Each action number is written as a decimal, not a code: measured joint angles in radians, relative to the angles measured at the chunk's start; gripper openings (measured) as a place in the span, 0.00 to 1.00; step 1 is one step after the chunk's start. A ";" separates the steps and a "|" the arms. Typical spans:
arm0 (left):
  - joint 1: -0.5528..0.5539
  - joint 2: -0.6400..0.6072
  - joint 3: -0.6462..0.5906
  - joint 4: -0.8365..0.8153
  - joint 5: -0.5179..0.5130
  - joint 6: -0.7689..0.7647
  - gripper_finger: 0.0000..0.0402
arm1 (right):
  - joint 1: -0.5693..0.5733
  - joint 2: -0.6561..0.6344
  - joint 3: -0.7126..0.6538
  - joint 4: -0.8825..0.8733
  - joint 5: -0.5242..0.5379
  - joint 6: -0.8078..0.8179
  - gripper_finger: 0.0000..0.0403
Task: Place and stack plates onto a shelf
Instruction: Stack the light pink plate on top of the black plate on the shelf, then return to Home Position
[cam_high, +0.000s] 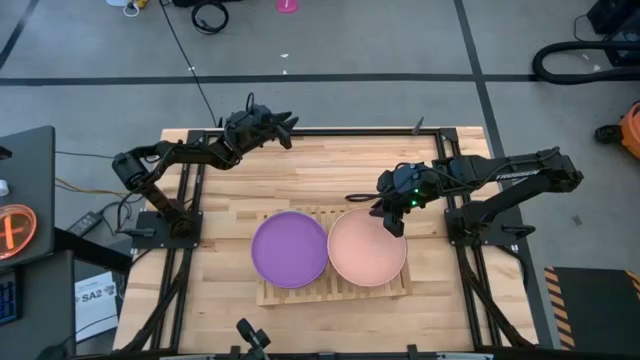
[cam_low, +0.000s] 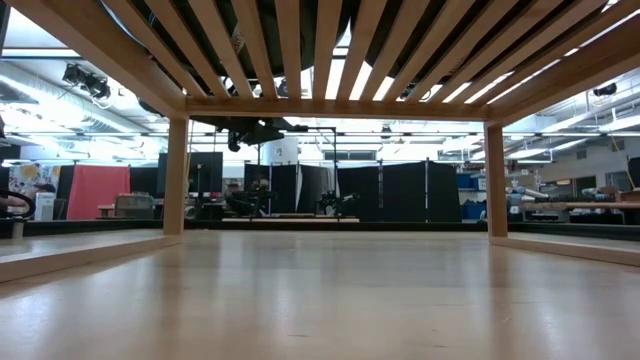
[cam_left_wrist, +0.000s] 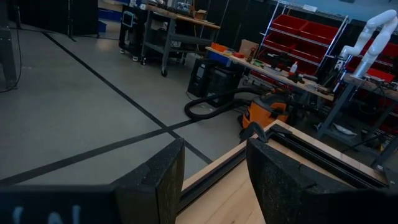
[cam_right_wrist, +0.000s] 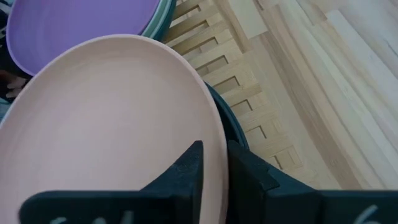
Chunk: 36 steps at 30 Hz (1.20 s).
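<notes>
Releasing the pink plate (cam_high: 366, 249) looks like the step in hand. It sits on the right stack on the shelf (cam_high: 335, 290), touching the purple plate (cam_high: 289, 249) on the left stack. Right gripper (cam_high: 391, 221) is at the pink plate's far-right rim; in the right wrist view the plate edge runs into the narrow gap between its fingers (cam_right_wrist: 186, 169). Gap is small, and I can't tell if the pads are pinching the rim or just clear of it. A dark teal plate (cam_right_wrist: 233, 127) edge shows directly under the pink one. Left gripper (cam_high: 283, 127) waits at the table's (cam_high: 300, 170) far edge, jaws apart, holding nothing.

Next move, my read: open wider until both pads are off the rim, then back straight out without dragging the plate off the stack. No loose plates visible on the table, so stacking looks near done.
</notes>
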 joint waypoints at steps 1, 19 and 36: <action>0.000 0.000 0.000 0.000 0.000 0.000 0.44 | 0.000 0.000 0.000 0.000 0.000 0.000 0.20; 0.000 0.000 0.000 0.000 0.000 0.000 0.44 | -0.027 0.000 0.000 -0.009 0.018 -0.169 0.39; -0.059 -0.001 0.000 0.319 0.181 -0.031 0.44 | -0.105 -0.003 0.000 0.196 0.007 -0.350 0.38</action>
